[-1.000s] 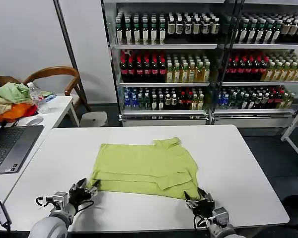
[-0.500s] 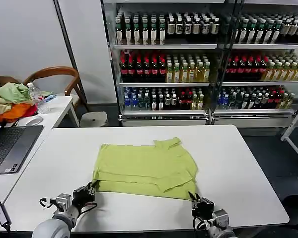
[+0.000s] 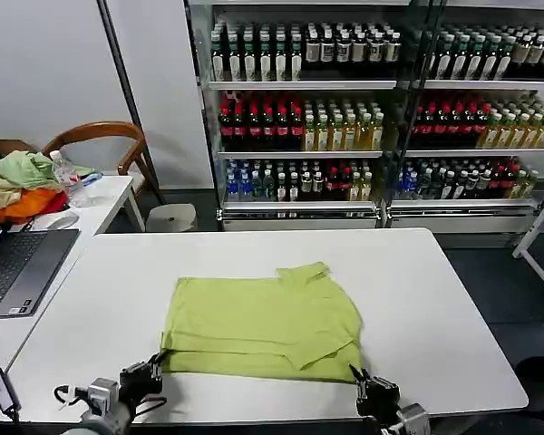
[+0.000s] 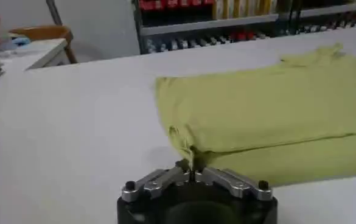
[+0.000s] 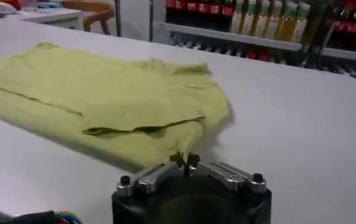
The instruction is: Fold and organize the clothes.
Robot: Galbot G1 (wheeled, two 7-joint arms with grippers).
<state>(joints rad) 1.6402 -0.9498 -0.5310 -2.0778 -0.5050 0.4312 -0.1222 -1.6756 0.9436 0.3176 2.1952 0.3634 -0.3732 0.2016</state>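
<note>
The clothes are a lime yellow-green T-shirt (image 3: 263,326) lying partly folded on the white table (image 3: 417,281), its near edge doubled over. My left gripper (image 3: 154,367) is shut on the shirt's near left corner (image 4: 187,146), and the cloth rises in a pinch between its jaws (image 4: 191,172). At the near right corner (image 5: 190,140) my right gripper (image 3: 358,379) is shut on the cloth too (image 5: 185,163). Both grippers sit low at the table's front edge.
A side table at the left carries a laptop (image 3: 18,267), a heap of pale green and orange garments (image 3: 18,186) and a water bottle (image 3: 65,177). A wooden chair (image 3: 100,145) and drink shelves (image 3: 372,109) stand behind.
Both grippers have drawn back toward the table's front edge, pulling the shirt's near edge with them. The shirt has slid slightly nearer and flattened.
</note>
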